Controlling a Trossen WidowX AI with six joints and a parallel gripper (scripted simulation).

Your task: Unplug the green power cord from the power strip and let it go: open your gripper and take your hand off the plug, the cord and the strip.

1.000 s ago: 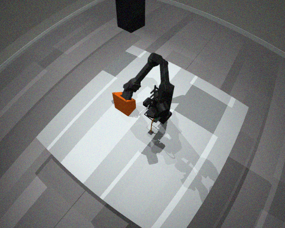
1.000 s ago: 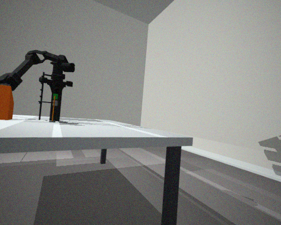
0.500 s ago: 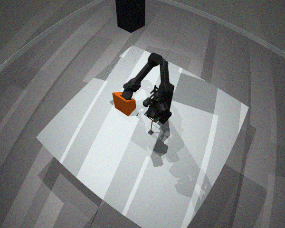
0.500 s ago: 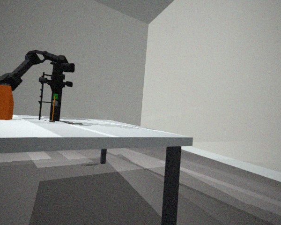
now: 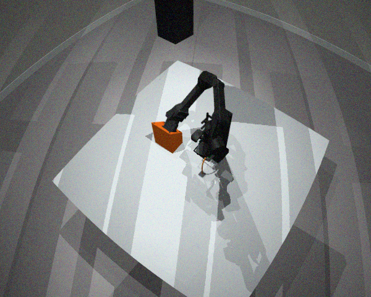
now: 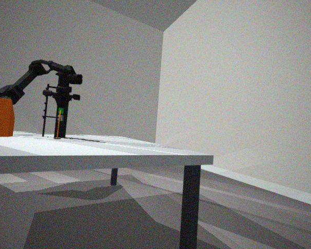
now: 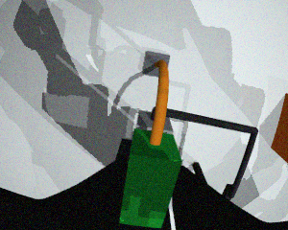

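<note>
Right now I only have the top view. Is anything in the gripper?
Observer: Yes, the wrist view shows the gripper shut on the green plug.
Operator: Is the plug up off the table?
Observer: Exterior view shows it held well above the table.
Operator: Where does the cord go?
Observer: The orange cord runs from the plug's far end down to a small grey block on the table.
</note>
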